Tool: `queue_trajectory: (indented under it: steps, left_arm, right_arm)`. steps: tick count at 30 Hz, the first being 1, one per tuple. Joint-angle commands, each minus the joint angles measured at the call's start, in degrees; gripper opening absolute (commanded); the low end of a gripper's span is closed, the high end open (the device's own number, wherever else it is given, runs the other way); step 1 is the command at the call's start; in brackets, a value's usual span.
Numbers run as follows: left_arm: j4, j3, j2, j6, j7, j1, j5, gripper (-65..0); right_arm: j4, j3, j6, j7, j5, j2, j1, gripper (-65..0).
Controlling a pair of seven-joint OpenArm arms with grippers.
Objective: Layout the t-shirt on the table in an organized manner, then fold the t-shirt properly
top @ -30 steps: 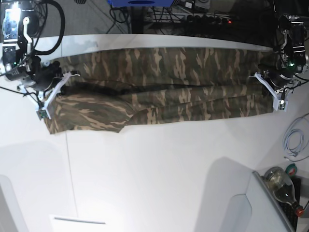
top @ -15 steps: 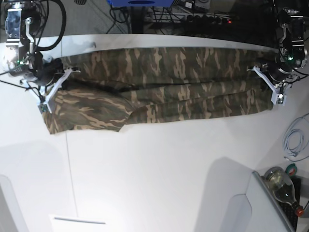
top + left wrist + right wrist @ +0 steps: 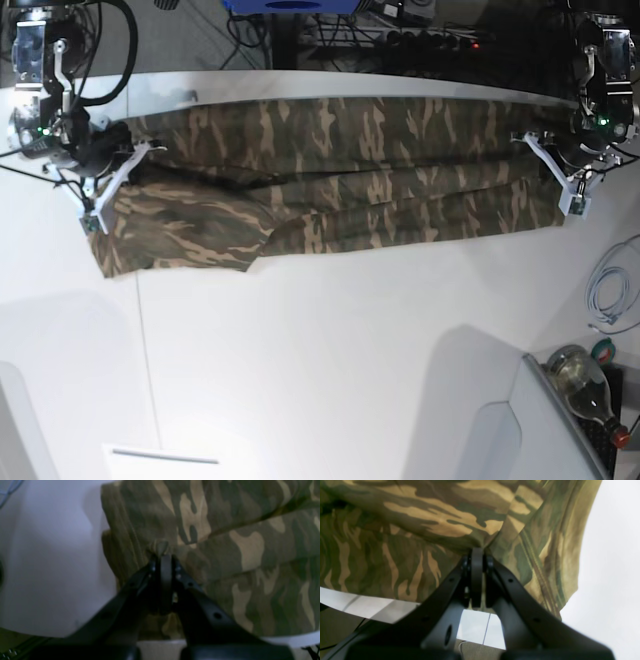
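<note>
White tabletop (image 3: pixel 300 370) fills most of the base view, with a clear bottle (image 3: pixel 590 385) at lower right and a coil of cable (image 3: pixel 608 285) above it. Across the upper half lies the camouflage t-shirt (image 3: pixel 340 135), drawn into a long horizontal band, with a looser flap at its left end. The right gripper (image 3: pixel 108 190) is over that left end; the left gripper (image 3: pixel 560 165) is over the band's right end.

In the left wrist view, the fingers come together at the middle of the frame, closed narrowly on a bunched pinch of shirt. Fabric spreads to the upper right, a crease slanting through it, and bare table shows at left.

In the right wrist view, the fingers are also narrow, pressed together at centre where a fold of cloth runs into them. A seamed edge slopes away at right, uneven against the layer beneath.

Judging by this, the shirt is gathered lengthwise but not neatly folded: the layers want squaring and smoothing, and folding across seems left to do.
</note>
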Motion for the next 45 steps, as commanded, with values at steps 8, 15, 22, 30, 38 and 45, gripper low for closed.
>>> queue_trajectory:
  steps: [8, 15, 22, 30, 38, 45]
  left_arm:
    - [0.74, -0.39, -1.27, 0.46, -0.43, 1.78, -0.02, -65.0]
    - [0.65, -0.39, -1.27, 0.46, -0.43, 1.87, -0.02, -65.0]
    - [0.65, -0.39, -1.27, 0.46, -0.43, 1.87, -0.02, -65.0]
    - [1.18, -1.01, -1.27, 0.46, -0.43, 3.72, -0.02, -56.3]
    - [1.53, -5.84, -1.18, 0.46, -0.43, 5.74, -0.02, -20.4]
    - [10.5, -16.21, 2.77, 0.46, -0.43, 6.88, -0.46, -17.3]
  right_arm:
    - [-0.9, 0.21, -0.03, 0.89, 0.4, 0.6, 0.63, -65.0]
    - [-0.99, 0.21, -0.03, 0.89, 0.4, 0.6, 0.63, -65.0]
    - [-0.99, 0.74, -0.12, 0.8, 0.48, -0.72, 0.54, -62.3]
    - [-0.9, 1.36, -0.38, 0.8, 0.48, -2.39, 1.25, -43.2]
    - [1.74, 6.46, -0.38, 0.72, 0.4, -2.66, 1.86, -43.1]
    - [-7.84, 6.37, -0.38, 1.68, 0.4, -2.13, 14.61, -43.5]
